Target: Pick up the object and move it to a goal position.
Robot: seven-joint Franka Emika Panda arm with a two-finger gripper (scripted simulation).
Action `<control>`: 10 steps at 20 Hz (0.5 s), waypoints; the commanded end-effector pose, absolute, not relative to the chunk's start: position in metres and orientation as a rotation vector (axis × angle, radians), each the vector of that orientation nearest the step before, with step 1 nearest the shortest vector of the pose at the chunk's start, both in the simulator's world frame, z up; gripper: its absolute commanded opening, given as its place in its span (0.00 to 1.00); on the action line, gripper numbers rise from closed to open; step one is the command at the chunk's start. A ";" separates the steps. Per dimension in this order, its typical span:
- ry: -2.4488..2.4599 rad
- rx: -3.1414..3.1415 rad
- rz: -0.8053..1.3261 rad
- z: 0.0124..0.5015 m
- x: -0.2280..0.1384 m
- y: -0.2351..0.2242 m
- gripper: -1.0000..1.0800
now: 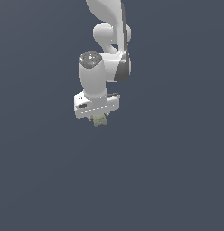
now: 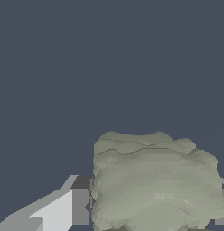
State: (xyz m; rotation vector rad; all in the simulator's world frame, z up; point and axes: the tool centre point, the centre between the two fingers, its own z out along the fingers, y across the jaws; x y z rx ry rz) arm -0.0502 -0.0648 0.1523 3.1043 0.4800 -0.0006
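The object [image 1: 100, 120] sits directly beneath the white gripper [image 1: 99, 118] — tucked between its fingers, not off to either side. In the wrist view one finger [image 2: 64, 210] presses against the ridged olive block's flank, so the claw pinches it. No goal marker shows — which way to carry it cannot be told.

You're close on the olive-green ridged block [image 2: 154, 180]. One white finger [image 2: 64, 210] presses its side, dark pad touching; the opposite finger barely shows. Plain slate-grey ground behind.
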 end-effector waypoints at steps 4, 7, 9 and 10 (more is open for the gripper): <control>0.480 3.104 0.000 0.215 -0.052 -0.055 0.00; 0.480 3.104 0.000 0.248 -0.053 -0.049 0.00; 0.480 3.104 0.000 0.270 -0.053 -0.046 0.00; 0.480 3.104 0.000 0.280 -0.053 -0.044 0.00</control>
